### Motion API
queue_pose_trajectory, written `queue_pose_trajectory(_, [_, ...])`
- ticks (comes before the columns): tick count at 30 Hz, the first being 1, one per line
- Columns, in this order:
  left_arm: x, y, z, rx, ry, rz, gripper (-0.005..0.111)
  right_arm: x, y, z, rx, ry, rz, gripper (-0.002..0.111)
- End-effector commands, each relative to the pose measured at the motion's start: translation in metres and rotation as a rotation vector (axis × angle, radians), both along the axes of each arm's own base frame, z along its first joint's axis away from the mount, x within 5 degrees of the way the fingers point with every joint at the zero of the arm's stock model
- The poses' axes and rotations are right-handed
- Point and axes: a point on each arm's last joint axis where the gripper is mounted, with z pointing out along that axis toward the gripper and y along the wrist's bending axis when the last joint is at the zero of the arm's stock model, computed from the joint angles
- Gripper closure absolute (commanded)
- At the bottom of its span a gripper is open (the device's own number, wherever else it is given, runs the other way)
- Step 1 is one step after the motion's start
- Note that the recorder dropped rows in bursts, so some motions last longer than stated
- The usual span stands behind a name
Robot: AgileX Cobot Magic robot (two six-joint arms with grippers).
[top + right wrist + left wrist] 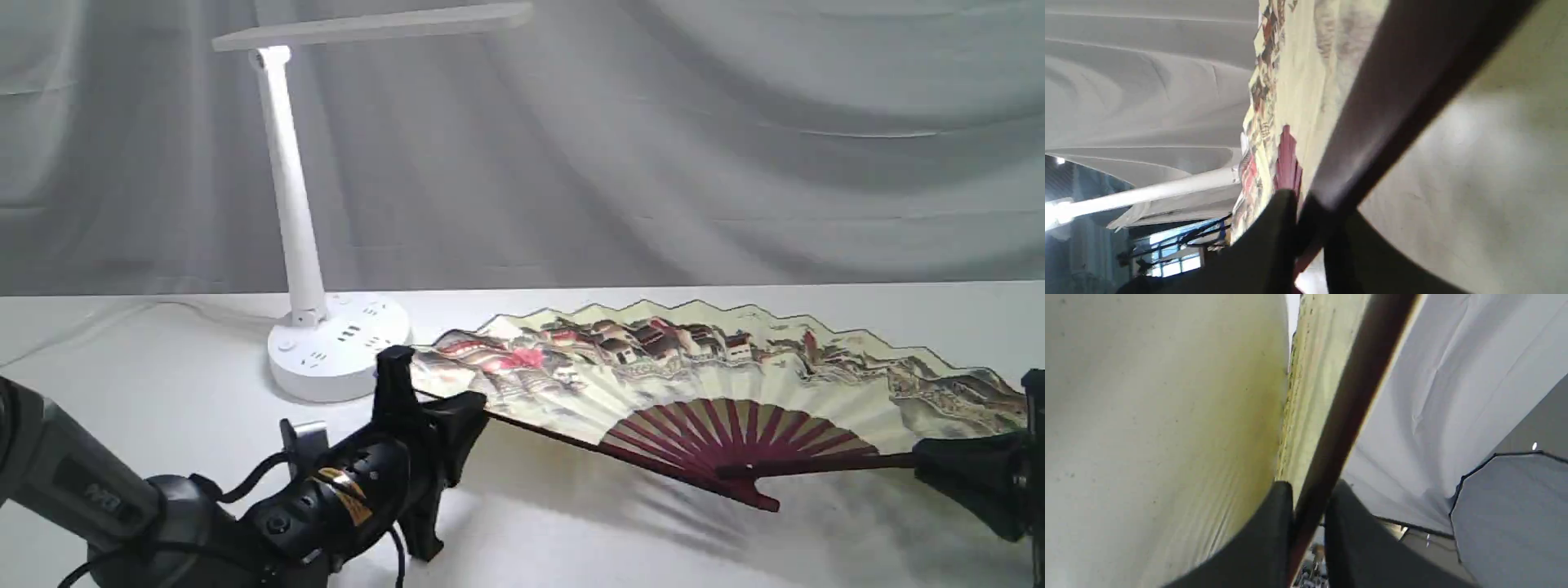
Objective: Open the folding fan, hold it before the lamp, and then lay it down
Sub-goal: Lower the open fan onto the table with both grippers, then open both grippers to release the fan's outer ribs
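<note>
The folding fan (694,367) is spread wide and lies low over the white table, painted side up, maroon ribs fanning from the pivot near the front. Behind its left end stands the lamp (326,343), white, with its light bar overhead. My left gripper (433,384) straddles the left guard; in the left wrist view (1310,490) the guard (1355,396) runs between the fingers with a thin gap beside one of them. My right gripper (927,459) holds the right guard, which fills the space between the fingers in the right wrist view (1310,200).
A white cable (163,309) trails from the lamp's base toward the left edge. Draped grey cloth (735,147) hangs as a backdrop behind the table. The table's white top (571,539) extends in front of the fan.
</note>
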Motion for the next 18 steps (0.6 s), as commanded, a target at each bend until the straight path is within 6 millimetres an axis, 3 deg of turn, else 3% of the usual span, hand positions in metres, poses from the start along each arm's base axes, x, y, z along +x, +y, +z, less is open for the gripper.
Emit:
queue_pose_trajectory(1, [0.0077, 0.0097, 0.0034, -0.048, -0.011, 0.095, 0.085, -0.003, -0.0103, -0.0073, -0.07, 0.034, -0.043, 0.08])
queue_pose_trajectory(6, [0.0076, 0.0085, 0.0063, -0.016, -0.068, 0.073, 0.067, -0.003, -0.01, -0.0068, -0.072, 0.025, -0.038, 0.058])
queue_pose_trajectory(18, [0.0067, 0.0091, 0.0062, 0.032, -0.085, -0.051, 0.067, -0.004, -0.0099, -0.0087, -0.08, 0.047, -0.032, 0.056])
